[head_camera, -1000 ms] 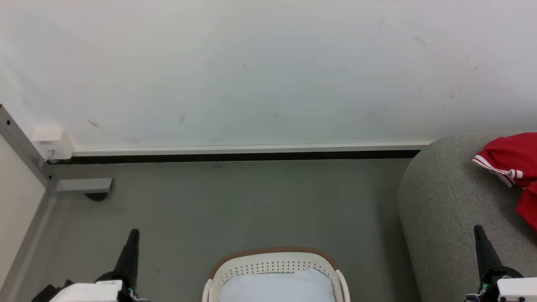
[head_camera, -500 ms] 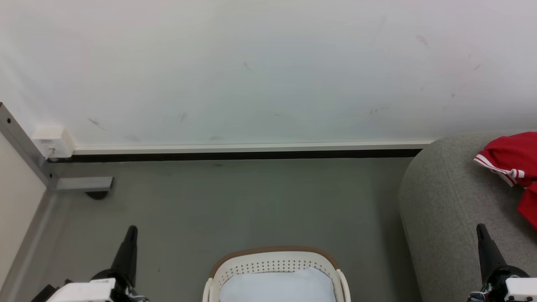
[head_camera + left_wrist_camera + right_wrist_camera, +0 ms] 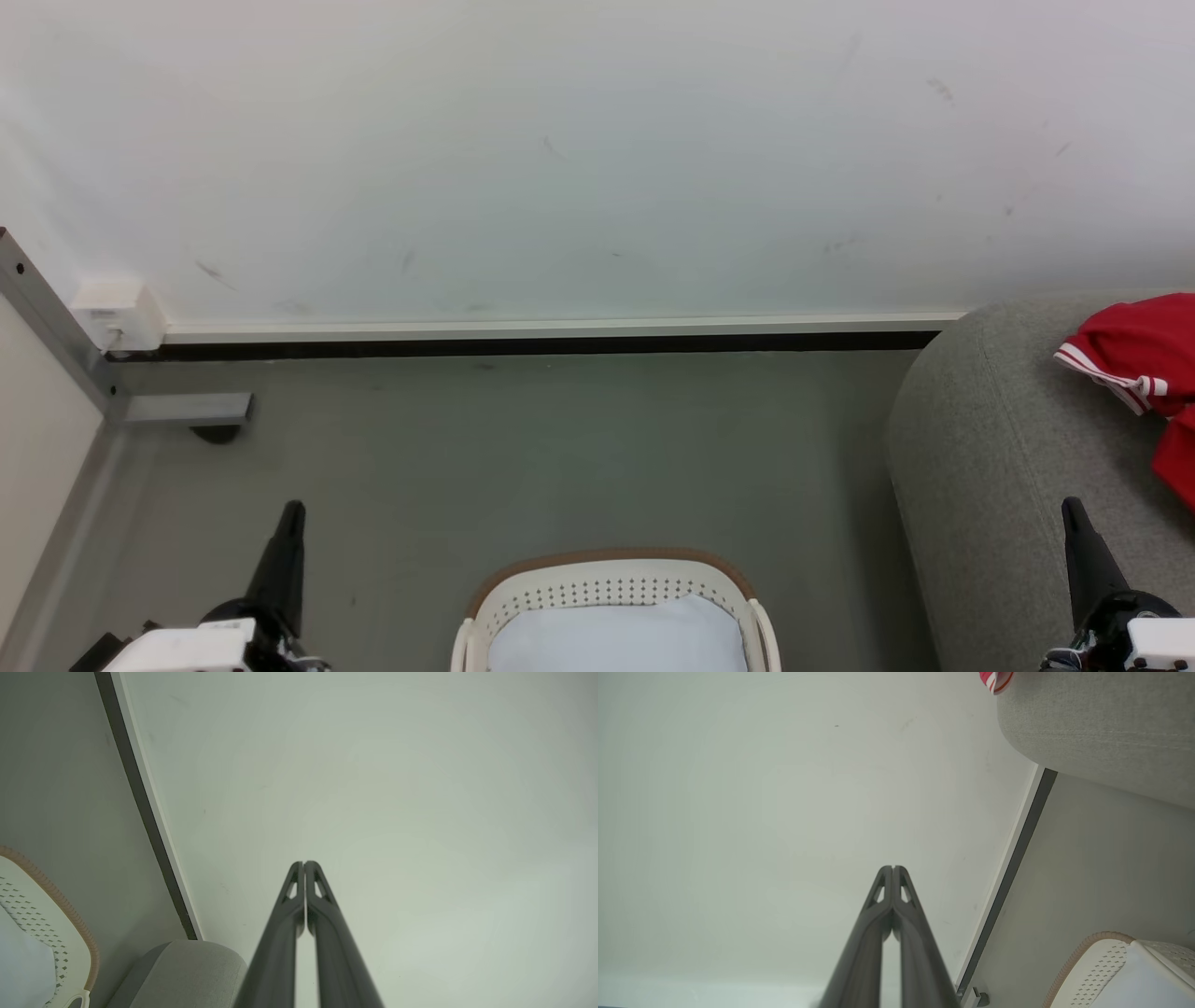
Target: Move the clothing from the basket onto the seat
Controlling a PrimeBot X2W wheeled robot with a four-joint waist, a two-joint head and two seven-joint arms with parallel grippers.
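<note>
Grey-green floor (image 3: pixel 560 448) meets white wall (image 3: pixel 597 159); clothing (image 3: pixel 1144 359) lies on seat (image 3: pixel 990 467). Left gripper (image 3: pixel 304 863) and right gripper (image 3: pixel 893 868): fully closed, empty.

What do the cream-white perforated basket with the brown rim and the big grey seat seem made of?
The cream-white perforated basket: probably moulded plastic, smooth, matte, judging by its even rows of holes. The big grey seat: upholstery fabric, matte, showing fine speckled weave and soft rounded edges.

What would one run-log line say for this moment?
clothing: on seat | basket: pale liner inside | left gripper: shut | right gripper: shut
</note>
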